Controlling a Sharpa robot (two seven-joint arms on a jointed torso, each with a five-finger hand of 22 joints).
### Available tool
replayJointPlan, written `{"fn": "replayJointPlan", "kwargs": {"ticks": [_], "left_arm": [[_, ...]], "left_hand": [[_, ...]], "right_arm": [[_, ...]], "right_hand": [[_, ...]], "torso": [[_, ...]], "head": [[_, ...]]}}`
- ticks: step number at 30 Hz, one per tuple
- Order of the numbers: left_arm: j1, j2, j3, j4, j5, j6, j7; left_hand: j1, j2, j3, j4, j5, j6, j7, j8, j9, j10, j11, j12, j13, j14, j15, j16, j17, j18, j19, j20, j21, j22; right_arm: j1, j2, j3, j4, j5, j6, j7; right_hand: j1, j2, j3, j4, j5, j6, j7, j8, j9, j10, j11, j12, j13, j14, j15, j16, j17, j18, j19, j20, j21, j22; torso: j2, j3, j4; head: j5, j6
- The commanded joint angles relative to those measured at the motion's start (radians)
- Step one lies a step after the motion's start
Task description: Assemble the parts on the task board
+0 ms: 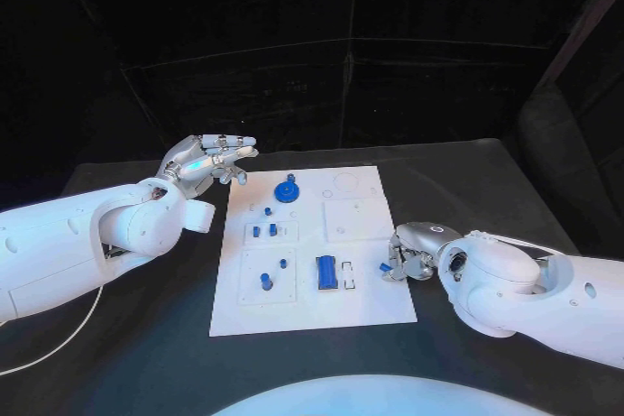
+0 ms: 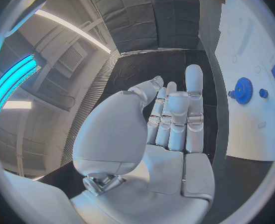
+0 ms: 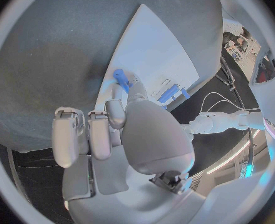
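Observation:
The white task board (image 1: 312, 312) lies in the middle of the black table. On it are a blue gear (image 1: 288, 193), several small blue pegs (image 1: 264, 229) and a blue block (image 1: 325, 272). My right hand (image 1: 414, 249) sits at the board's right edge and pinches a small blue peg (image 1: 386, 268) at its fingertips, just over that edge. The right wrist view shows this peg (image 3: 120, 78) at the tip of the right hand (image 3: 131, 129), with the board (image 3: 156, 50) and the blue block (image 3: 169, 93) beyond. My left hand (image 1: 208, 161) hangs raised off the board's far left corner, fingers apart and holding nothing.
In the left wrist view my left hand (image 2: 162, 134) stands spread beside the board (image 2: 252, 45), with the blue gear (image 2: 242, 90) a short way from it. Bare black table (image 1: 481, 181) surrounds the board. A white cable (image 1: 52, 348) trails at the near left.

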Motion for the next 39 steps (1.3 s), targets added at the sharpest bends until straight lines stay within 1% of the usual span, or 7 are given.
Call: {"fn": "replayJointPlan", "kwargs": {"ticks": [1,5,10,17,27,34,39], "left_arm": [[0.001,-0.001,0.001,0.001,0.001,0.012,0.001],[0.001,-0.001,0.001,0.001,0.001,0.012,0.000],[0.001,0.000,0.001,0.002,0.001,0.012,0.000],[0.001,-0.001,0.001,0.002,0.001,0.012,0.000],[0.001,-0.001,0.000,0.004,0.001,0.011,-0.001],[0.002,-0.002,0.001,0.007,0.001,0.012,-0.001],[0.002,-0.003,0.001,0.008,0.001,0.013,-0.002]], "left_hand": [[-0.011,0.000,-0.007,0.000,0.003,-0.007,0.003,0.005,-0.001,-0.007,-0.002,0.007,0.001,-0.007,-0.003,-0.003,-0.001,0.014,-0.005,0.005,-0.004,-0.001],[-0.011,0.000,-0.007,0.000,0.003,-0.007,0.003,0.005,-0.001,-0.007,-0.002,0.007,0.001,-0.007,-0.003,-0.003,-0.001,0.014,-0.005,0.005,-0.004,-0.001],[-0.011,0.000,-0.007,0.000,0.003,-0.007,0.003,0.005,-0.001,-0.007,-0.002,0.007,0.001,-0.007,-0.003,-0.003,-0.001,0.014,-0.005,0.005,-0.004,-0.001],[-0.011,0.000,-0.007,0.000,0.003,-0.007,0.003,0.005,-0.001,-0.007,-0.002,0.007,0.001,-0.007,-0.003,-0.003,-0.001,0.014,-0.005,0.005,-0.004,-0.001],[-0.011,0.000,-0.007,0.000,0.003,-0.007,0.003,0.005,-0.001,-0.007,-0.002,0.007,0.001,-0.007,-0.003,-0.003,-0.001,0.014,-0.005,0.005,-0.004,-0.001],[-0.011,0.000,-0.007,0.000,0.003,-0.007,0.003,0.005,-0.001,-0.007,-0.002,0.007,0.001,-0.007,-0.003,-0.003,-0.001,0.014,-0.005,0.005,-0.004,-0.001],[-0.011,0.000,-0.007,0.000,0.003,-0.007,0.003,0.005,-0.001,-0.007,-0.002,0.007,0.001,-0.007,-0.003,-0.003,-0.001,0.014,-0.005,0.005,-0.004,-0.001]], "right_arm": [[-0.011,-0.002,-0.011,-0.008,-0.022,0.072,-0.064],[-0.011,-0.008,-0.011,0.002,-0.010,0.057,-0.066],[-0.011,-0.014,-0.011,0.015,0.008,0.031,-0.065],[-0.010,-0.024,-0.010,0.041,0.057,-0.026,-0.055],[-0.009,-0.029,-0.010,0.077,0.113,-0.196,0.018],[-0.009,0.003,-0.010,0.068,0.160,-0.239,0.035],[-0.009,0.031,-0.010,0.057,0.183,-0.256,0.031]], "right_hand": [[0.041,0.026,0.015,-0.012,0.046,0.009,0.000,0.000,-0.351,-0.008,0.001,-0.007,-0.001,0.068,-0.002,-0.003,0.089,-0.003,0.020,0.006,-0.005,0.163],[0.066,0.042,0.044,-0.019,0.109,0.020,-0.005,-0.004,-0.352,-0.010,-0.002,-0.007,0.000,0.069,-0.005,-0.003,0.089,-0.003,0.021,0.005,-0.004,0.165],[0.086,0.053,0.081,-0.025,0.118,0.028,-0.006,-0.010,-0.354,-0.010,-0.003,-0.007,0.001,0.069,-0.006,-0.003,0.091,-0.004,0.023,0.003,-0.003,0.167],[0.077,0.048,0.117,-0.015,0.121,0.036,-0.006,-0.018,-0.355,-0.007,-0.003,-0.005,0.002,0.069,-0.006,-0.003,0.093,-0.004,0.025,0.002,-0.001,0.170],[0.041,0.023,0.186,0.017,0.094,0.041,-0.008,-0.034,-0.358,-0.008,-0.004,-0.019,-0.008,0.067,-0.007,-0.010,0.083,-0.003,0.020,0.002,-0.006,0.165],[-0.013,-0.012,0.220,0.057,0.040,0.046,-0.010,-0.041,-0.356,0.002,-0.005,-0.011,-0.003,0.068,-0.006,-0.009,0.087,-0.003,0.023,0.003,-0.004,0.167],[-0.058,-0.037,0.210,0.087,0.033,0.053,-0.011,-0.039,-0.352,0.009,-0.005,-0.005,0.001,0.069,-0.006,-0.009,0.088,-0.004,0.024,0.003,-0.004,0.169]], "torso": [[-0.001,-0.0003,-0.0003],[-0.001,-0.0006,-0.0004],[-0.001,-0.0017,0.0009],[-0.001,-0.0013,0.0018],[0.000,-0.0023,0.0015],[0.000,-0.0017,0.0009],[0.000,-0.0009,0.0008]], "head": [[0.001,0.000],[0.001,-0.001],[-0.001,0.000],[0.002,0.002],[0.010,0.001],[0.014,-0.001],[0.014,0.000]]}}
